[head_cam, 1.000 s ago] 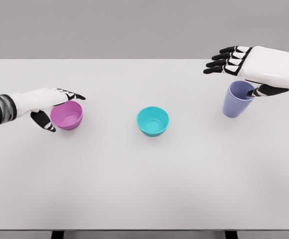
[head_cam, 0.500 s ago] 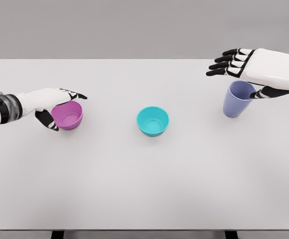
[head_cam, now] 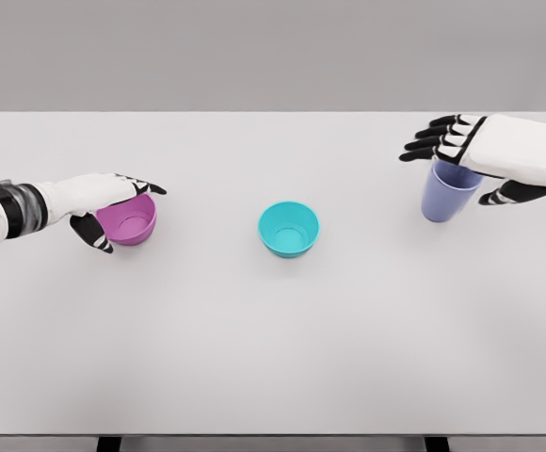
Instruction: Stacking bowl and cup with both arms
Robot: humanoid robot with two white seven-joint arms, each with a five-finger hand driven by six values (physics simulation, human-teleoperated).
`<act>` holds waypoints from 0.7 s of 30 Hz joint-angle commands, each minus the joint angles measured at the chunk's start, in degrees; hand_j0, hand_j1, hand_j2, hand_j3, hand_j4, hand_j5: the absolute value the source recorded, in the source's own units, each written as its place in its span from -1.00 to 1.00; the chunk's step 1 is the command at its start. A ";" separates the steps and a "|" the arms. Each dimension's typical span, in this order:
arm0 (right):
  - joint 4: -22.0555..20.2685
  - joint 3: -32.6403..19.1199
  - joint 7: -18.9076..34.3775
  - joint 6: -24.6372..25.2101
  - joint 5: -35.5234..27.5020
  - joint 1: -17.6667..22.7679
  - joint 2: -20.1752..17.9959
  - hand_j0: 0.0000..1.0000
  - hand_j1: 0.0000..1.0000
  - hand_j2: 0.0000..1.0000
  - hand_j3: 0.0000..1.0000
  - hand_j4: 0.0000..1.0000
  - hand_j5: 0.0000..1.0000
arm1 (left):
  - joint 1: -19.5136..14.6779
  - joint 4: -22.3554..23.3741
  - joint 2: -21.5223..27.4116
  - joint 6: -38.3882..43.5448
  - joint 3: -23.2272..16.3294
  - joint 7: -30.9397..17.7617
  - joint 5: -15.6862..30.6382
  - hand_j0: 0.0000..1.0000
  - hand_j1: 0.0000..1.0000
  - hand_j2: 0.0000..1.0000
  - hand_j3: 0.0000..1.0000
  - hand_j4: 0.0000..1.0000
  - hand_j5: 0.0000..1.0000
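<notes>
White table (head_cam: 254,358) bears pink bowl (head_cam: 128,218), teal bowl (head_cam: 289,229), blue cup (head_cam: 448,191).

Left hand (head_cam: 104,202): fingers spread, palm down, arm entering low left. Right hand (head_cam: 485,155): fingers extended, palm down, thumb lowered.

The right hand (head_cam: 471,155) has drifted right and lower over the blue cup (head_cam: 449,195) (covering more rim); the left hand (head_cam: 99,198) has shifted slightly right at the pink bowl (head_cam: 128,218).
</notes>
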 commanded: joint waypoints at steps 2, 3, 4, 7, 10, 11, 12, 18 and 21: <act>0.52 -0.44 -0.03 0.17 -0.22 -0.17 -0.15 1.00 1.00 1.00 1.00 1.00 1.00 | 0.00 0.14 -0.02 -0.03 -0.05 0.02 -0.01 1.00 1.00 1.00 1.00 1.00 1.00; 0.43 -2.99 -0.03 0.17 -0.04 -0.18 -0.94 1.00 1.00 1.00 1.00 1.00 1.00 | 0.00 0.76 -0.11 -0.03 -0.05 0.02 -0.10 1.00 1.00 1.00 1.00 1.00 1.00; 0.43 -3.52 -0.03 0.17 -0.04 -0.09 -0.95 1.00 1.00 1.00 1.00 1.00 1.00 | 0.00 0.85 -0.11 -0.03 -0.05 0.02 -0.10 1.00 1.00 1.00 1.00 1.00 1.00; 0.35 -3.52 -0.03 0.17 -0.04 0.26 -0.86 1.00 1.00 1.00 1.00 1.00 1.00 | 0.00 1.02 -0.37 -0.03 -0.31 0.02 -0.45 1.00 1.00 1.00 1.00 1.00 1.00; 0.35 -3.34 -0.03 0.17 -0.04 0.44 -0.68 1.00 1.00 1.00 1.00 1.00 1.00 | -0.09 1.38 -0.46 -0.11 -0.31 0.02 -0.45 1.00 1.00 1.00 1.00 1.00 1.00; 0.35 -3.34 -0.03 0.17 -0.04 0.44 -0.59 1.00 1.00 1.00 1.00 1.00 1.00 | -0.18 1.38 -0.46 -0.11 -0.31 0.02 -0.45 1.00 1.00 1.00 1.00 1.00 1.00; 0.35 -3.34 -0.03 0.17 -0.04 0.44 -0.59 1.00 1.00 1.00 1.00 1.00 1.00 | -0.18 1.38 -0.46 -0.11 -0.31 0.02 -0.45 1.00 1.00 1.00 1.00 1.00 1.00; 0.35 -3.25 -0.03 0.17 -0.04 0.44 -0.59 1.00 1.00 1.00 1.00 1.00 1.00 | -0.35 1.64 -0.46 -0.11 -0.31 0.02 -0.45 1.00 1.00 1.00 1.00 1.00 1.00; 0.35 -3.25 -0.03 0.17 -0.04 0.44 -0.60 1.00 1.00 1.00 1.00 1.00 1.00 | -0.44 1.73 -0.46 -0.11 -0.31 0.02 -0.45 1.00 1.00 1.00 1.00 1.00 1.00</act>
